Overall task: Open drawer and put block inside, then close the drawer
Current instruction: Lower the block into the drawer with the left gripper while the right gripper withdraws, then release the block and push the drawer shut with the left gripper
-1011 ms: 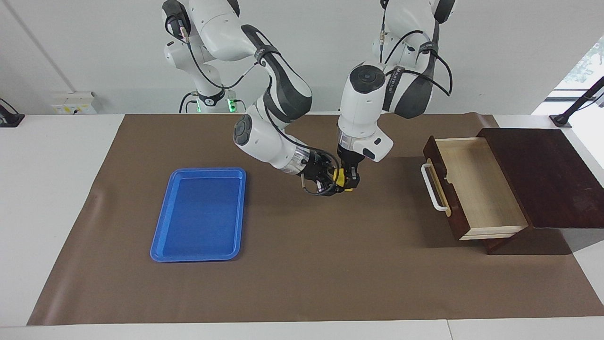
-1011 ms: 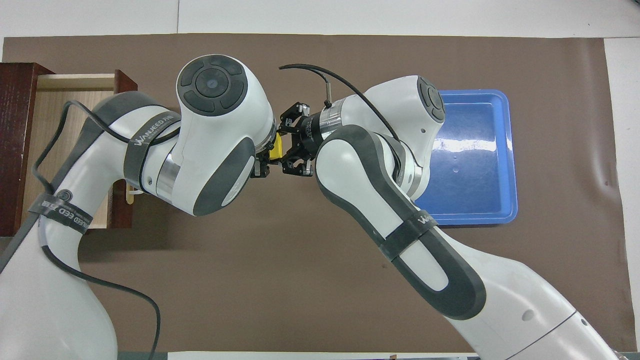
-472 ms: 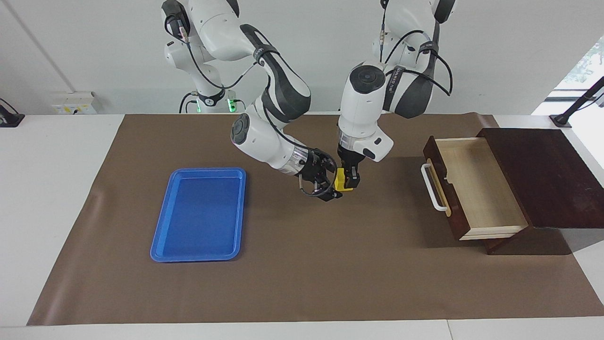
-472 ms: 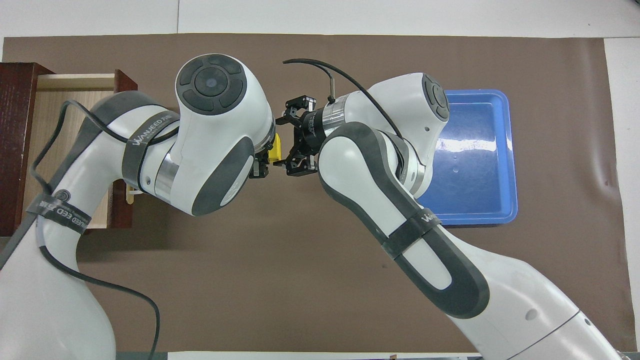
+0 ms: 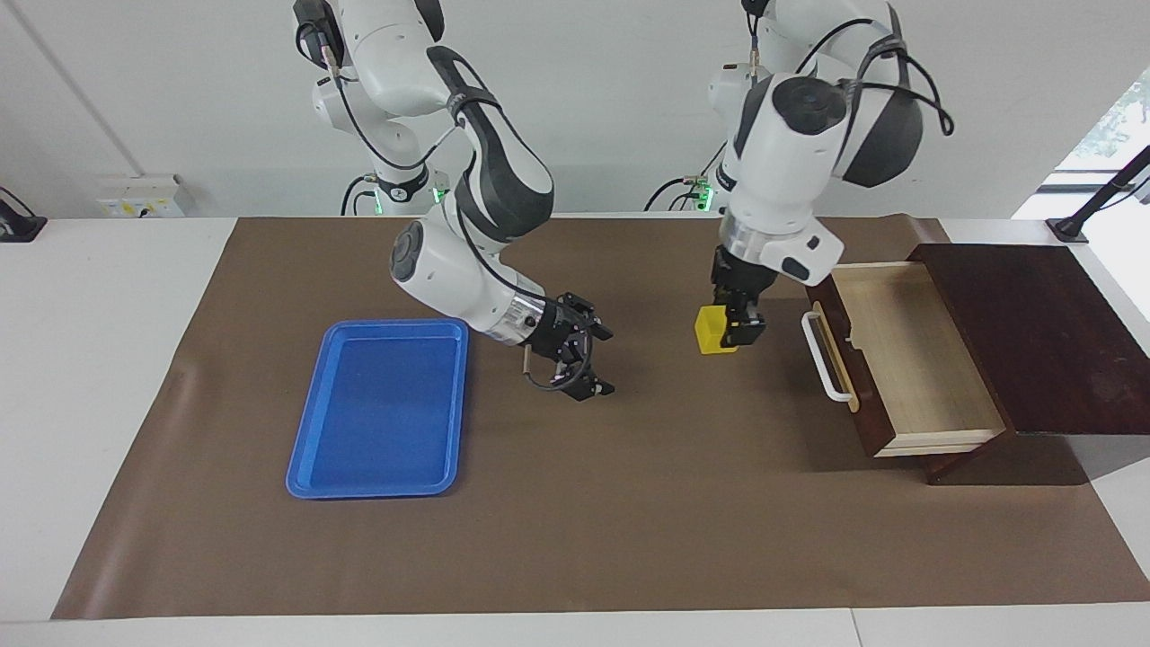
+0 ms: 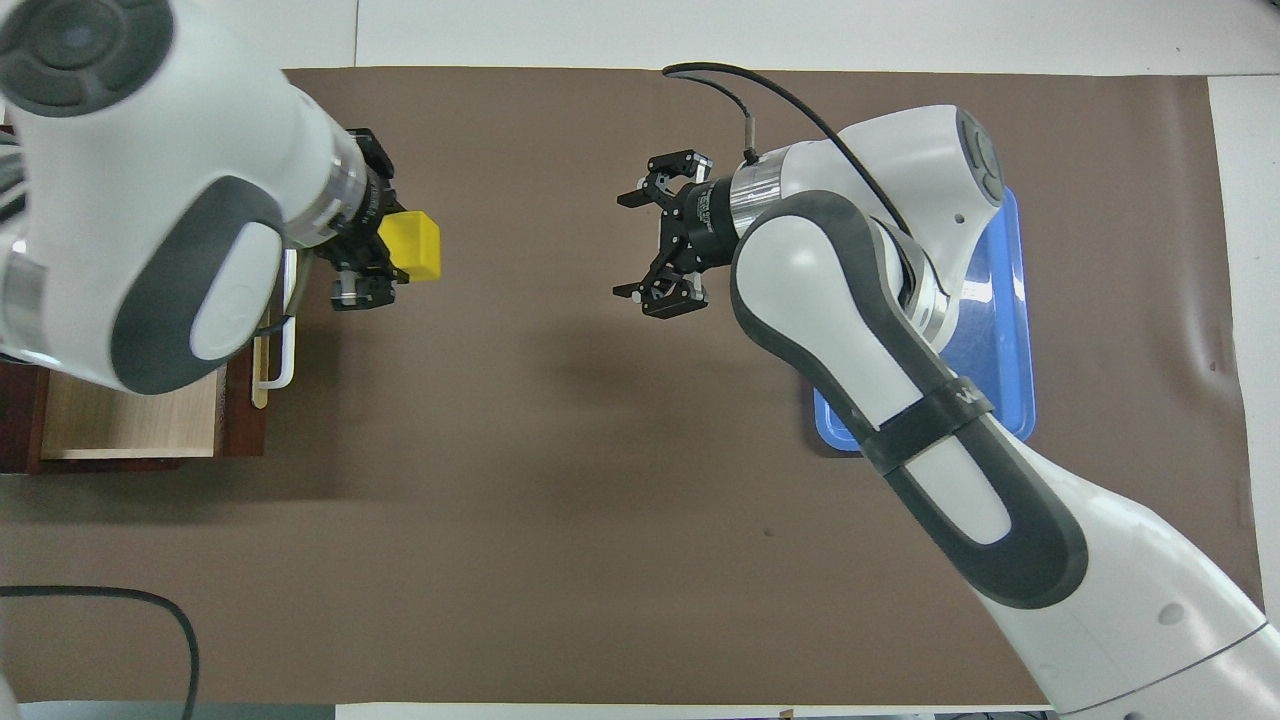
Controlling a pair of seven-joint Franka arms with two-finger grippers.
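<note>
The yellow block (image 5: pixel 713 330) (image 6: pixel 412 247) hangs in the air with my left gripper (image 5: pixel 735 331) (image 6: pixel 378 252) shut on it. They are over the brown mat, just in front of the drawer's white handle (image 5: pixel 824 356). The dark wooden drawer (image 5: pixel 907 355) (image 6: pixel 130 425) stands pulled out of its box (image 5: pixel 1024 332), its pale interior bare. My right gripper (image 5: pixel 600 362) (image 6: pixel 625 246) is open and holds nothing, low over the mat between the blue tray and the block.
A flat blue tray (image 5: pixel 382 404) (image 6: pixel 1005 330) lies on the mat toward the right arm's end of the table, partly covered by the right arm in the overhead view. The brown mat (image 5: pixel 629 503) spans most of the tabletop.
The right gripper opened, let go of the block and drew back toward the tray. The left gripper kept the block and carried it toward the drawer.
</note>
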